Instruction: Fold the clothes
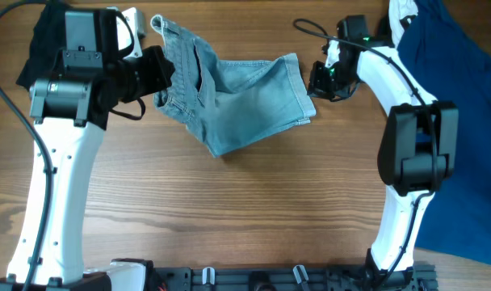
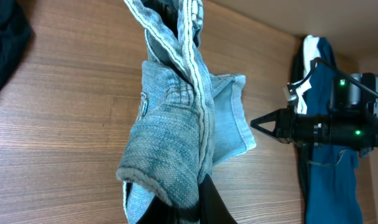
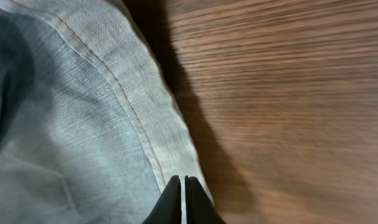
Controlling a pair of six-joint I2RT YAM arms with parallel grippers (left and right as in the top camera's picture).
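While my left gripper (image 2: pixel 190 204) pinches the bunched denim pants (image 2: pixel 176 124), my right gripper (image 3: pixel 181 186) hangs pressed together, tips just beside their hem.

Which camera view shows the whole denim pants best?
The overhead view: the denim pants appear almost whole. The left wrist view shows only a bunched part held in the left fingers and a leg end on the table; the right wrist view shows only a stitched edge.
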